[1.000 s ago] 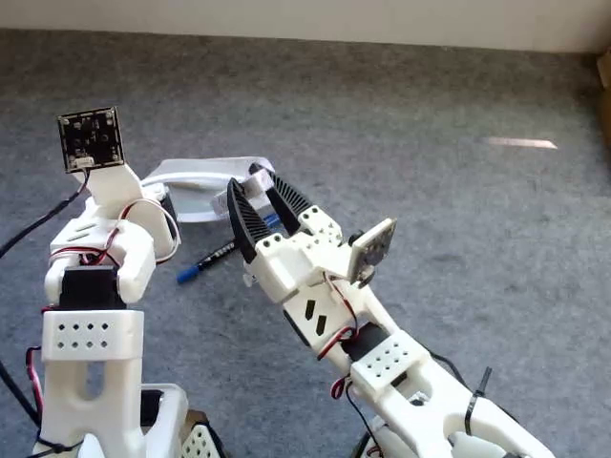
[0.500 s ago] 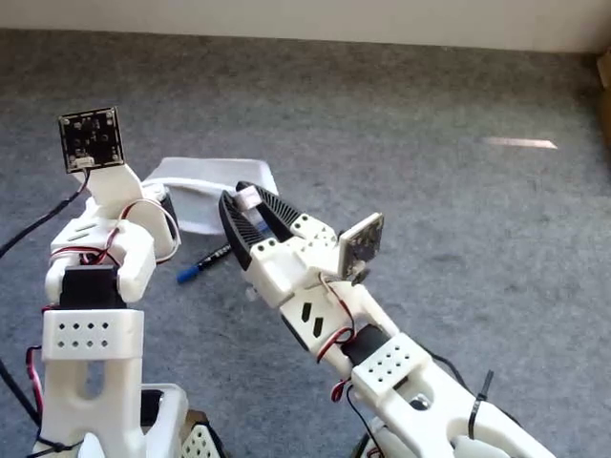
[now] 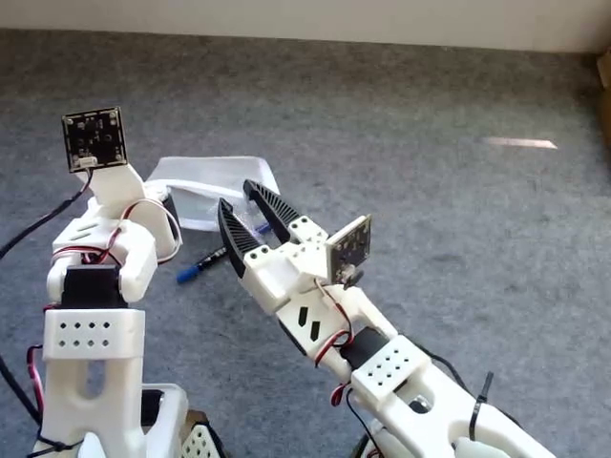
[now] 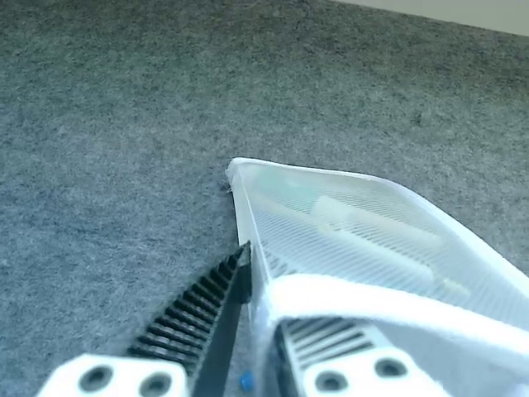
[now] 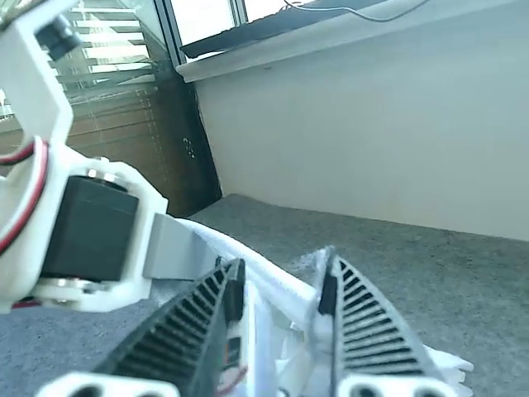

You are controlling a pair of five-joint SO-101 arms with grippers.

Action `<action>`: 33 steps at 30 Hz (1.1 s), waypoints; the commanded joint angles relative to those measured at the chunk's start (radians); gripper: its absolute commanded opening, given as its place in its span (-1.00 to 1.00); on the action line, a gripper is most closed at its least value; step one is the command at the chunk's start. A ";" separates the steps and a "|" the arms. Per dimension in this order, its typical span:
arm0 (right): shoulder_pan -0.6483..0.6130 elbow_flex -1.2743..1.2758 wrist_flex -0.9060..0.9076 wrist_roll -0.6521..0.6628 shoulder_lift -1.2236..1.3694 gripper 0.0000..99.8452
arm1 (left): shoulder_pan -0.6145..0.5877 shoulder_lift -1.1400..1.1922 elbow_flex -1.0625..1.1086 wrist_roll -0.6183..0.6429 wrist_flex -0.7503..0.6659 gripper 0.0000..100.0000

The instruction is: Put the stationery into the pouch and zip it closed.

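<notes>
Grey carpet (image 3: 458,191), pale wall (image 5: 372,124), window blinds (image 5: 124,74), window ledge (image 5: 331,31)

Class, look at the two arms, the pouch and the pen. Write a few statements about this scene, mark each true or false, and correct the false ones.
1. The pouch lies on grey carpet. True.
2. The right pincer is shut tight. False: its jaws stand apart, close to the pouch.
3. A pen lies on the carpet, outside the pouch. True.
4. The left pincer grips the pen. False: it is clamped on the pouch's edge.
</notes>
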 commanded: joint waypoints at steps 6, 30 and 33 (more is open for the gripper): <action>-0.007 -0.015 0.007 0.014 -0.019 -0.81 | 0.005 -0.038 -0.018 -0.005 -0.029 -0.99; 0.143 -0.249 0.618 0.014 -0.127 -0.82 | -0.062 -0.038 -0.018 0.031 -0.035 -0.99; 0.177 -0.349 0.792 0.008 -0.127 -0.82 | -0.094 -0.038 -0.018 0.049 -0.035 -0.99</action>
